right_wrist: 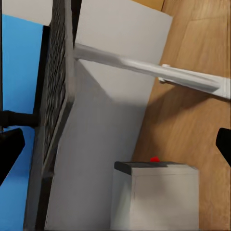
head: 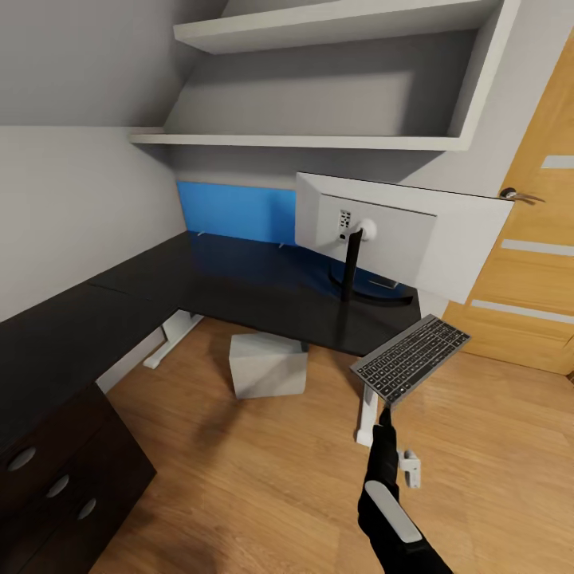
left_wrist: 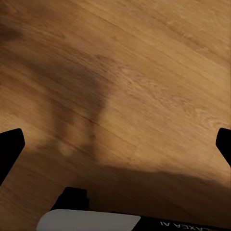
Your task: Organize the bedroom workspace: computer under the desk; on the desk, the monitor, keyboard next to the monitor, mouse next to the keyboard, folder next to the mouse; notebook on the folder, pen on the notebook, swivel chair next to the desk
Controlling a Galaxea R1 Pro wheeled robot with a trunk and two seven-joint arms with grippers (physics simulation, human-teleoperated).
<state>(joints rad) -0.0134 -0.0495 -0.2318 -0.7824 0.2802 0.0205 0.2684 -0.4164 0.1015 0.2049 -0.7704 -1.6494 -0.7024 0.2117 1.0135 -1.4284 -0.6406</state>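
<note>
The black desk (head: pixel 239 279) with its blue back panel (head: pixel 231 211) carries the monitor (head: pixel 399 231), white back toward me, on its black stem. The keyboard (head: pixel 410 359) rests on the desk's right corner, its near corner at the tip of my right gripper (head: pixel 386 414). In the right wrist view the keyboard (right_wrist: pixel 58 86) shows edge-on close to one finger, while the right gripper (right_wrist: pixel 115 149) stands wide open, not clamped on it. The grey computer box (head: pixel 267 365) sits on the floor at the desk's front edge. My left gripper (left_wrist: pixel 115 149) is open over bare wood floor.
A black drawer unit (head: pixel 56 470) with round knobs stands at the near left under an adjoining black top. White shelves (head: pixel 319 139) hang above the desk. A wooden door (head: pixel 534 263) is at the right. The desk's white foot (right_wrist: pixel 192 79) runs along the floor.
</note>
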